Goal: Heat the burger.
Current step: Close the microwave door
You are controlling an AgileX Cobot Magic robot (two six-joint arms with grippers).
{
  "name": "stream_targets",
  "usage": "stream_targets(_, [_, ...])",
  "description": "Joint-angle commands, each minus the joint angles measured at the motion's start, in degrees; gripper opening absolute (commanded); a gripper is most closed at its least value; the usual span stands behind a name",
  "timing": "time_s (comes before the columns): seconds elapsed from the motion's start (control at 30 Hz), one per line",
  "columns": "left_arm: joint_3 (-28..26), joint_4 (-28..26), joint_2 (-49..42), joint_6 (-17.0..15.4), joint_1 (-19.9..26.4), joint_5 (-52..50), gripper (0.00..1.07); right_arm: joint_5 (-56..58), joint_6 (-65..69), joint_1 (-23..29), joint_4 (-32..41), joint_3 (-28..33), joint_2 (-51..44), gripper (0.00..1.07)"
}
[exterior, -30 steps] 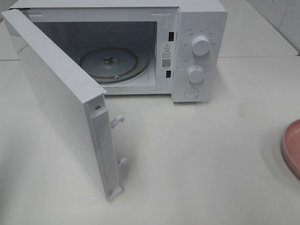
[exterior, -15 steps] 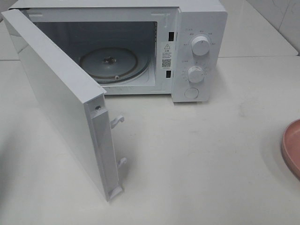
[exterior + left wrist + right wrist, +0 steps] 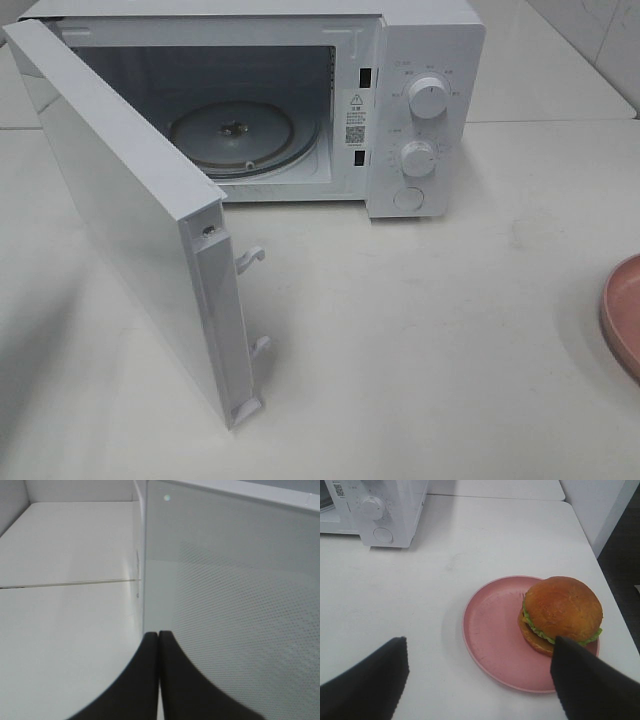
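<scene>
- The burger (image 3: pixel 561 614) sits on the far side of a round pink plate (image 3: pixel 492 635), bun up, lettuce frilling out.
- The right gripper (image 3: pixel 479 680) hovers above the plate, fingers (image 3: pixel 587 680) spread wide, holding nothing.
- The plate rests on the white desk (image 3: pixel 430 340), well apart from the white microwave (image 3: pixel 425 110).
- The microwave door (image 3: pixel 130 220) stands open, showing its glass turntable (image 3: pixel 235 140).
- The left gripper (image 3: pixel 159 640), fingers pressed together and empty, is just beside the door's mesh window.

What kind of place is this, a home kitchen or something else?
Probably a kitchen-style test setup: a white microwave with its door open, a burger on a pink plate, and a plain white table.
</scene>
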Motion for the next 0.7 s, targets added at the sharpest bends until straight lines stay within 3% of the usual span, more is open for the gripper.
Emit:
stream_targets(0.03, [-0.86,1.26,2.69,-1.32,-3.27,-3.15,0.00,-0.74,0.29,-0.57,-0.34,0.11,-1.89,0.76])
stream_targets(0.5, [-5.27,-6.70,9.57,3.67,-15.99,-3.04,0.00,-0.74,0.29,-0.57,-0.34,0.11,-1.89,0.76])
stream_targets(0.7, [-6.70,-14.67,12.32,7.05,-21.31,-3.04,0.00,-0.74,0.29,-0.57,-0.34,0.11,-1.89,0.76])
